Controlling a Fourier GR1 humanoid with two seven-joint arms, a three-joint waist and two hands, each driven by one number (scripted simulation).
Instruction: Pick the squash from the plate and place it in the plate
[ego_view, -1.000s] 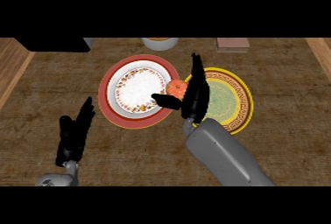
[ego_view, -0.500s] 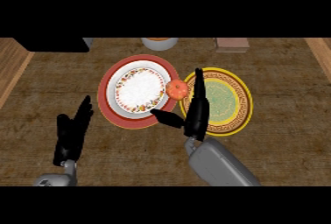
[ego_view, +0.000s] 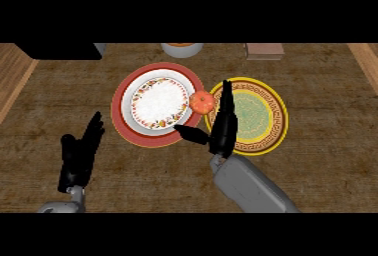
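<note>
The brown desk (ego_view: 310, 165) runs wide under both plates, with bare surface from 3 o'clock round to 9 o'clock of them; lighter wooden strips close it off at the far left and far right edges. Along the top edge stand a dark block (ego_view: 63, 50), a pale round container (ego_view: 182, 49) and a small pinkish box (ego_view: 264, 51), all well apart from the plates.

The squash (ego_view: 202, 102) is small, round and orange, with faint ribs. It sits on the rim of the red plate (ego_view: 140, 135) at that plate's 3 o'clock, just beside the yellow plate (ego_view: 275, 107), whose green centre and patterned border are bare.

The right hand (ego_view: 221, 125) lies over the yellow plate's 9 o'clock edge, fingers straight toward 12 o'clock and thumb spread toward 9 o'clock, holding nothing; whether its fingers touch the squash cannot be told. It hides part of the yellow rim and the gap between the plates.

The left hand (ego_view: 80, 152) rests at 7 o'clock, fingers straight, empty. Its forearm is cut off at the lower edge.
</note>
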